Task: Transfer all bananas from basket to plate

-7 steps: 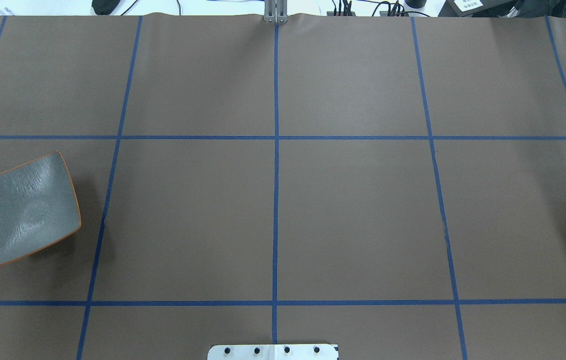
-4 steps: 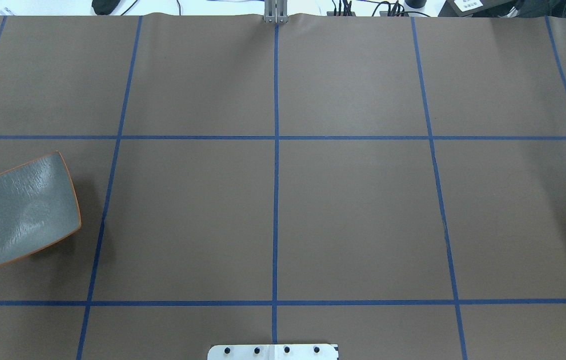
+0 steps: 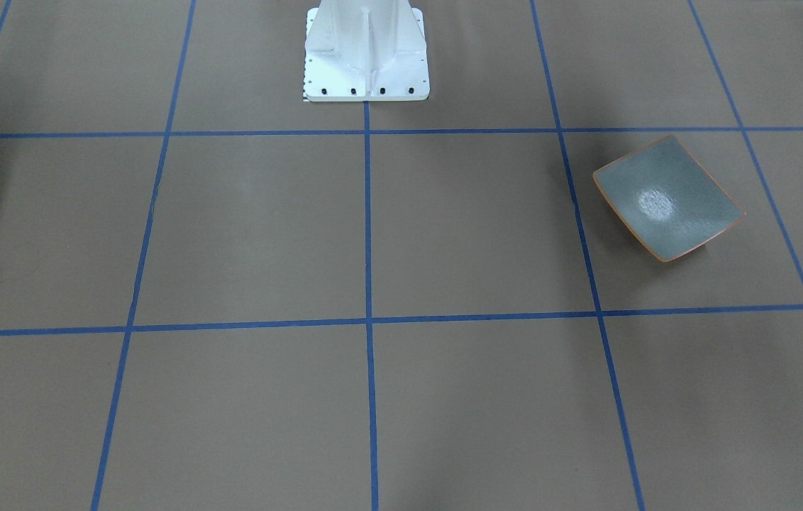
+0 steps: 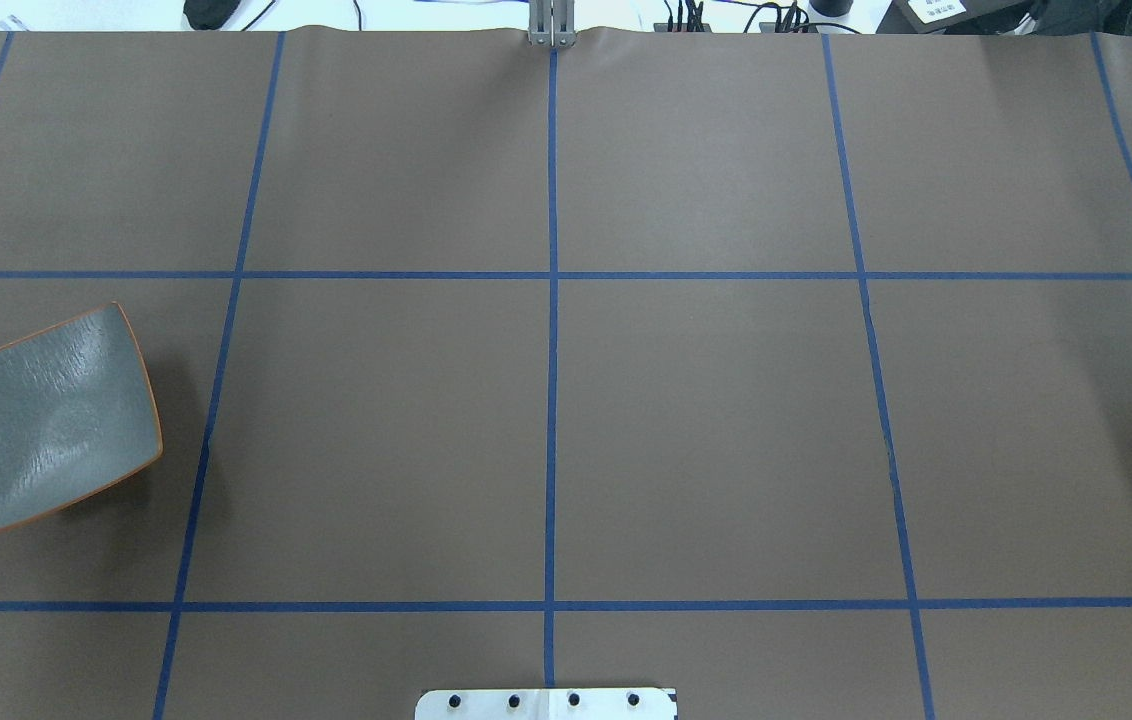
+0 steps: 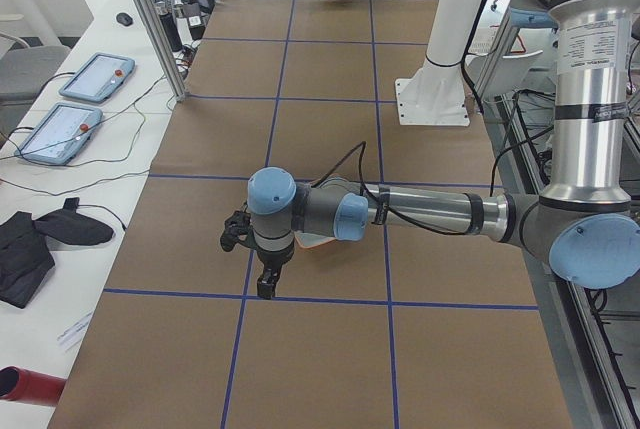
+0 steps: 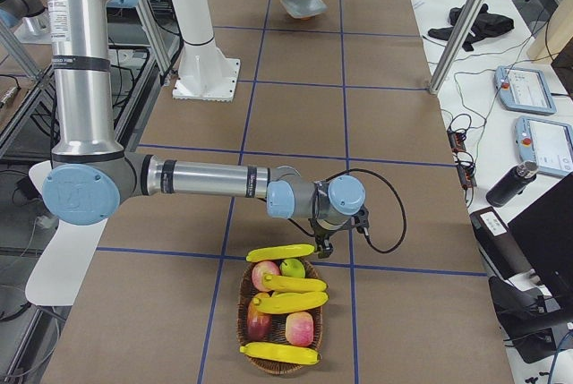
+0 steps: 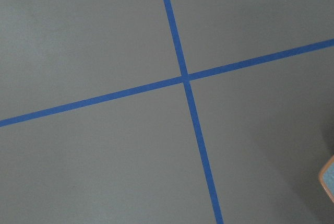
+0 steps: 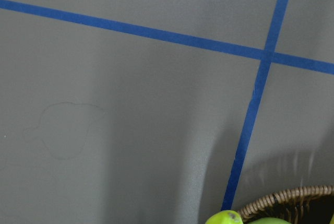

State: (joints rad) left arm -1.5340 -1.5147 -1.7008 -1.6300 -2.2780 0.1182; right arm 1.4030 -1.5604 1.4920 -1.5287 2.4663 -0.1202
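The grey-green plate [image 4: 51, 420] with its orange rim lies bare at the table's left end; it also shows in the front view [image 3: 667, 199]. Several yellow bananas [image 6: 288, 302] lie with apples in the wicker basket [image 6: 243, 312] at the right end; one banana [image 6: 280, 251] lies across its far rim. My right gripper [image 6: 320, 245] hangs just beyond that rim, beside this banana; I cannot tell whether it is open. My left gripper [image 5: 265, 287] points down beside the plate [image 5: 312, 242], which the arm mostly hides; I cannot tell its state.
Red and green apples [image 6: 265, 275] share the basket; a green one [image 8: 224, 217] shows in the right wrist view. The white robot base [image 3: 366, 50] stands at the table's near middle. Aluminium posts [image 5: 150, 19] and tablets [image 5: 95, 77] line the far side.
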